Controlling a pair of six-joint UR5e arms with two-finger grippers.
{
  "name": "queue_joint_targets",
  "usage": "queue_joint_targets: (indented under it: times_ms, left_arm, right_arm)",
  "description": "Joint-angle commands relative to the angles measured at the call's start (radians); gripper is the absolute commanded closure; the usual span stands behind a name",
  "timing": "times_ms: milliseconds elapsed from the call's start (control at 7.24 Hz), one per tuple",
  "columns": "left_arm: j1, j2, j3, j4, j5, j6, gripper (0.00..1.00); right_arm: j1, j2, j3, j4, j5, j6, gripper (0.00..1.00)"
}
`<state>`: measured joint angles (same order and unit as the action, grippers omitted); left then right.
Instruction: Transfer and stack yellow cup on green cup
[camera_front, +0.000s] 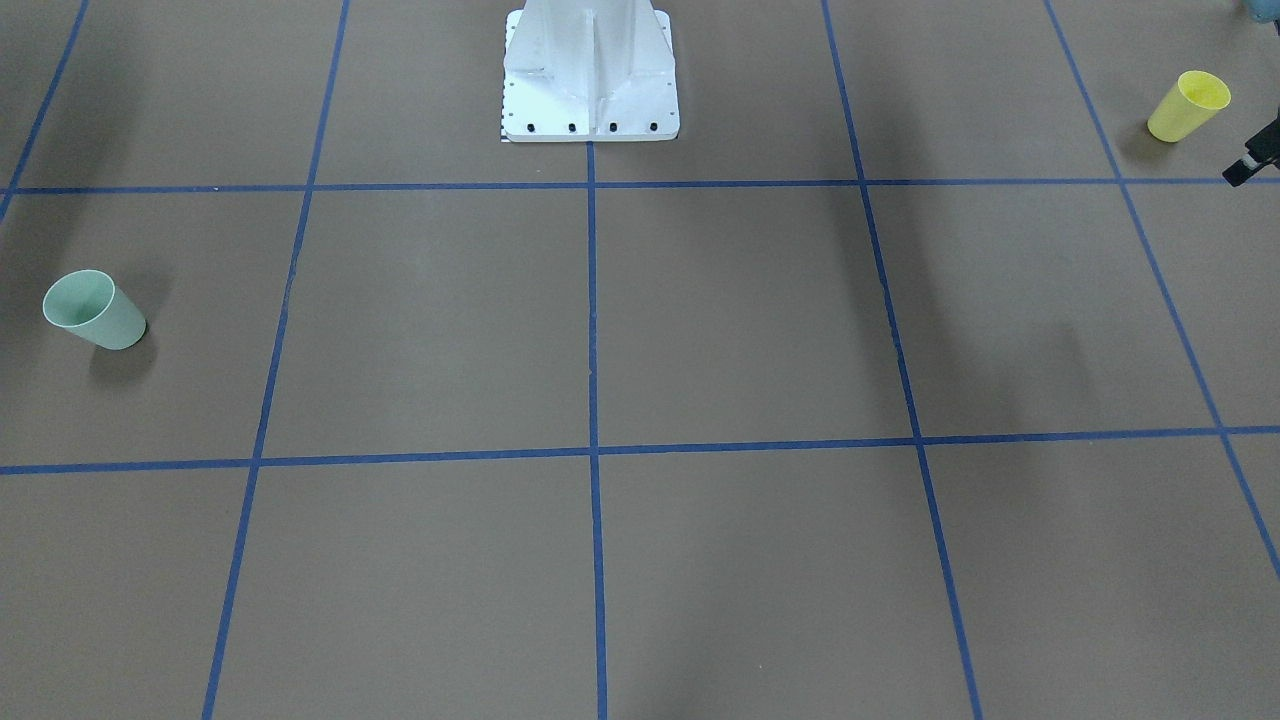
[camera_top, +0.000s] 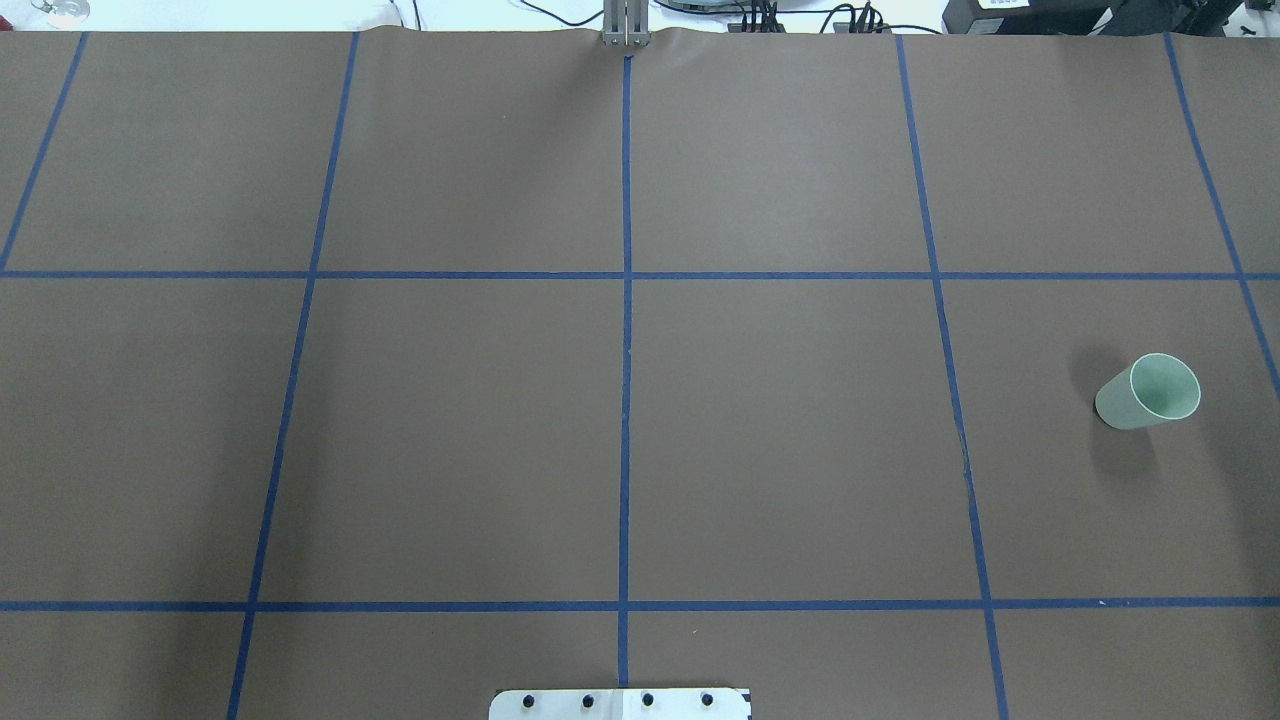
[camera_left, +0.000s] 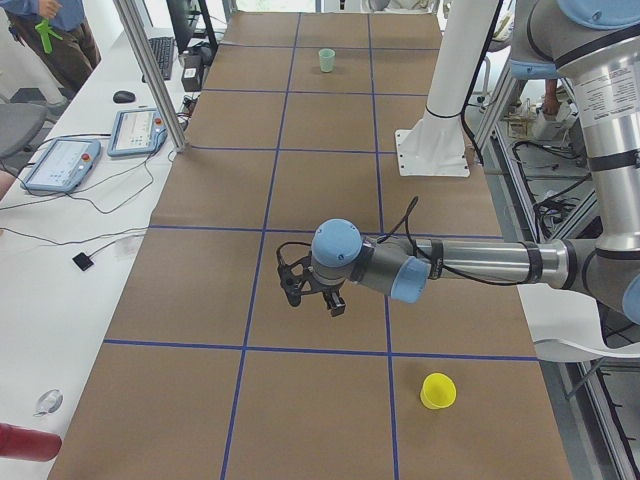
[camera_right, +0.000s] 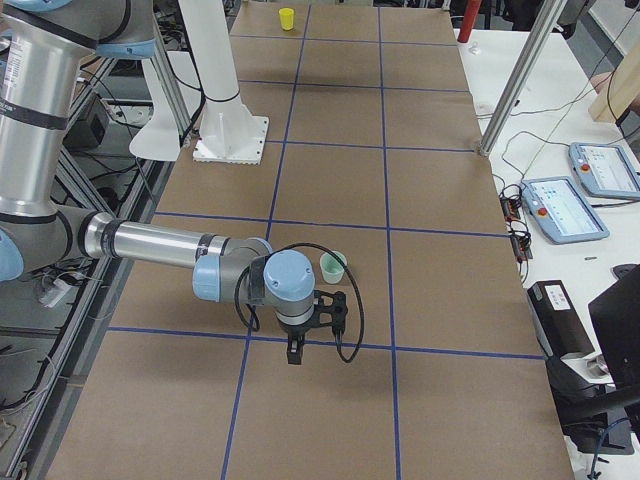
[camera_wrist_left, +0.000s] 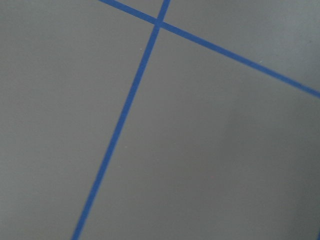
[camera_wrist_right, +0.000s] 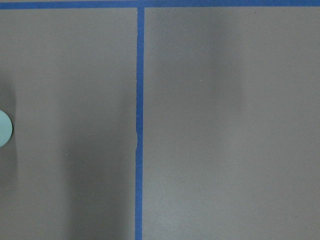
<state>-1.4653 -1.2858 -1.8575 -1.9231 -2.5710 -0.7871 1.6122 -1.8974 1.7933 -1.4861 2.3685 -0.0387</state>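
Bright yellow plastic, thin-walled and smooth by the look of it: the yellow cup (camera_front: 1188, 105), standing mouth-up near the end of the table (camera_top: 800, 450) on the robot's left, toward the robot's side. Well apart from the green cup (camera_top: 1148, 392), likewise mouth-up, far off at the opposite end on the right.

Probably very light and a little springy, so easy to tip or squash. Slippery and tapered too, hence liable to slide down out of a loose pinch. Best taken across the rim, one finger inside and one outside, or around the wall just under the rim, with gentle pressure.

Left gripper (camera_left: 315, 303) hanging over bare table, near the yellow cup but not touching it; jaws spread wide. Same for the right gripper (camera_right: 295, 352), near the green cup and clear of it.

No brand, label or lettering readable on either cup.
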Motion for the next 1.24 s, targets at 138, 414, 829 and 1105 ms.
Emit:
queue_joint_targets:
  times_ms: [138,414,829,1105]
  left_arm:
    - [0.043,-0.2,0.16,-0.022,-0.035,-0.273,0.0]
    - [0.145,-0.222,0.178,-0.087,0.141,-0.502,0.0]
    - [0.367,-0.142,0.179,-0.244,0.522,-0.929,0.0]
    - [0.543,-0.133,0.141,-0.063,0.759,-1.078,0.0]
  right_arm:
    - [0.0,-0.002,0.0,0.003,-0.003,-0.001,0.0]
    - [0.0,-0.002,0.002,0.003,-0.002,-0.001,0.0]
    - [0.0,0.001,0.009,0.007,-0.008,-0.003,0.0]
    - [-0.001,0.001,0.02,0.006,-0.005,-0.003,0.0]
